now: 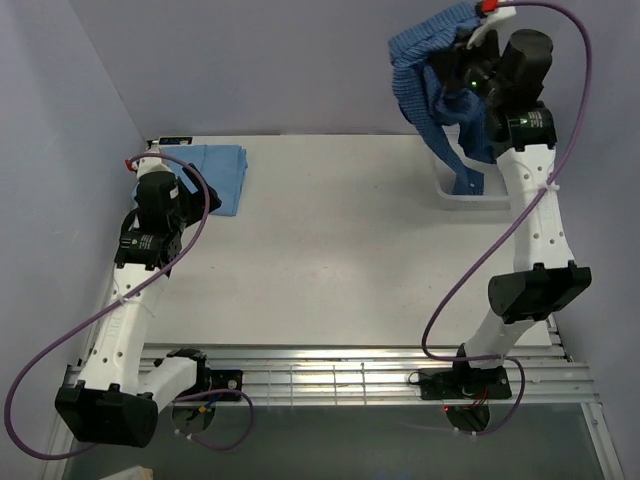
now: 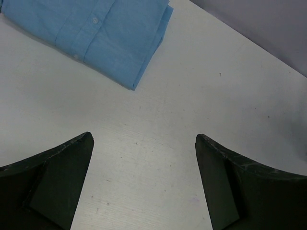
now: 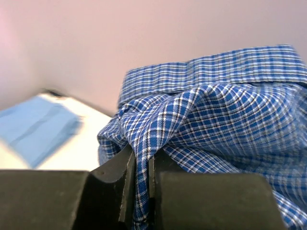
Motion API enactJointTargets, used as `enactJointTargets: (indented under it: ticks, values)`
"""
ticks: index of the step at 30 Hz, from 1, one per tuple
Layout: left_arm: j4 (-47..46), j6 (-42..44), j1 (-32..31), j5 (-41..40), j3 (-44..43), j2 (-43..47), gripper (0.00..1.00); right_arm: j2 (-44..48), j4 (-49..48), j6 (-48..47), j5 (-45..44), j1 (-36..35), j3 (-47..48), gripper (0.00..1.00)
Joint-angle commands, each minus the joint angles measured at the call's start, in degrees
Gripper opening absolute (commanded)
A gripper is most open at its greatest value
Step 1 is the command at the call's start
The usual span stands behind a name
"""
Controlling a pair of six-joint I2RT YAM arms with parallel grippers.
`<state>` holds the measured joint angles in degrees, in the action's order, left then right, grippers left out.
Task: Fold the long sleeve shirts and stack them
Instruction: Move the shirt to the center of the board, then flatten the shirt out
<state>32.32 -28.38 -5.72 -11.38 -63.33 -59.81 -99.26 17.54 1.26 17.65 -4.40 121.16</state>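
The dark blue checked shirt (image 1: 430, 70) hangs bunched in the air at the back right, pinched in my right gripper (image 1: 462, 62), which is shut on a fold of it (image 3: 142, 163). One sleeve dangles down into the white basket (image 1: 462, 198). The plain light blue shirt (image 1: 215, 172) lies folded flat on the table at the back left. My left gripper (image 1: 172, 172) hovers just beside it, open, with only bare table between its fingers (image 2: 144, 139); the folded shirt's corner (image 2: 96, 33) shows ahead of them.
The white basket stands at the table's back right edge, under the raised shirt. A metal rail (image 1: 350, 375) runs along the near edge between the arm bases. Purple cables (image 1: 470, 270) loop off both arms. Walls close the left and back.
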Motion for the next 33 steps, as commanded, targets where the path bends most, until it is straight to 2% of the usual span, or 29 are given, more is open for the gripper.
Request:
enactJointTargets:
  ticks: [1, 4, 7, 10, 13, 14, 15, 16, 17, 18, 21, 25, 26, 29, 30, 33]
  values:
    - [-0.76, 1.57, -0.09, -0.14, 0.58, 1.89, 0.98, 0.82, -1.63, -5.99, 6.77, -12.77, 3.89, 0.08]
    - [-0.59, 2.19, -0.09, -0.75, 0.75, 2.51, 0.98, 1.70, -2.68, -8.46, 11.78, -19.12, 4.61, 0.08]
    - [-0.32, 2.28, -0.09, -0.84, 0.67, 2.95, 0.98, 4.86, -8.72, -6.01, 13.11, -20.03, -1.43, 0.08]
    - [0.03, 2.01, -0.08, -0.84, 0.84, 2.95, 0.98, 7.76, -9.46, -5.56, 8.73, -19.59, -9.87, 0.08]
    - [1.17, 1.31, -0.09, -1.28, 0.93, 2.51, 0.98, 10.93, -8.84, -3.20, 3.46, -17.40, -22.25, 0.10]
    - [1.43, 1.14, -0.09, -1.28, 1.10, 2.42, 0.98, 12.06, -7.88, -2.67, 1.88, -16.96, -26.03, 0.19]
    - [1.78, 1.05, -0.09, -1.19, 1.36, 2.24, 0.98, 12.34, -6.57, -2.32, -1.18, -16.52, -32.24, 0.37]
    - [2.48, 0.53, 0.00, -0.67, 1.63, 1.98, 0.98, 12.25, -4.38, -2.22, -3.56, -16.17, -34.22, 0.81]
    - [2.75, 0.26, -0.08, -0.23, 1.72, 1.81, 0.98, 11.21, -1.40, -2.22, -5.94, -16.16, -35.20, 0.97]
    - [3.45, 0.00, -0.09, 0.56, 1.98, 1.63, 0.98, 10.50, 4.72, -2.22, -9.70, -16.25, -35.55, 0.90]
    - [3.63, -0.71, -0.09, 4.77, 3.21, 1.01, 0.98, 9.26, 12.93, -3.80, -14.13, -16.43, -34.68, 0.90]
    - [3.54, -2.29, -0.09, 11.28, 6.80, -0.48, 0.98, 13.73, 10.77, -3.54, -17.39, -17.74, -39.40, 0.90]
    - [3.28, -3.77, -0.09, 16.77, 7.77, -1.61, 0.98, 14.44, 9.80, -3.54, -19.21, -18.27, -40.38, 0.90]
    - [-0.14, -5.19, -0.09, 26.28, 12.52, -3.72, 0.98, 14.98, 8.39, -5.73, -18.97, -21.86, -42.06, 0.90]
    - [-3.11, -5.98, -0.17, 33.19, 14.01, -3.99, 0.98, 14.37, 8.74, -8.18, -19.23, -24.57, -41.80, 0.90]
    - [-10.57, -7.38, -1.57, 44.46, 20.34, -4.61, 0.98, 10.86, 10.49, -12.13, -21.25, -30.64, -39.96, 0.90]
